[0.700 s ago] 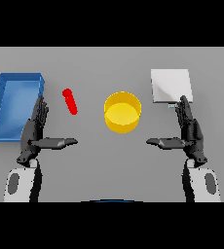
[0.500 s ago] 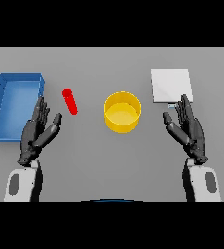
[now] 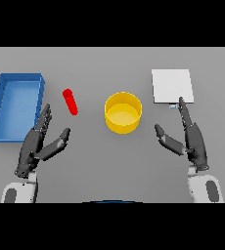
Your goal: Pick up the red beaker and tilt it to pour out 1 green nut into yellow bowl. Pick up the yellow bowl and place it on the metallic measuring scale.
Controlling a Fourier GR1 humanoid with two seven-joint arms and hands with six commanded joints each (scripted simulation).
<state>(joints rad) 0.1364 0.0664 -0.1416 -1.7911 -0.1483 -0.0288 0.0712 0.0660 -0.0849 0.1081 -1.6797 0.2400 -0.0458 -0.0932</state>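
Both hands hovering open, holding nothing.
Left hand (image 3: 34,146) is sitting at 7 o'clock of the beaker (image 3: 70,101); right hand (image 3: 191,140) at 4 o'clock of the bowl (image 3: 123,112), fingertips nearing the scale (image 3: 171,86).

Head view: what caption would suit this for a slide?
Both hands, left and right, open near red beaker, yellow bowl and scale.
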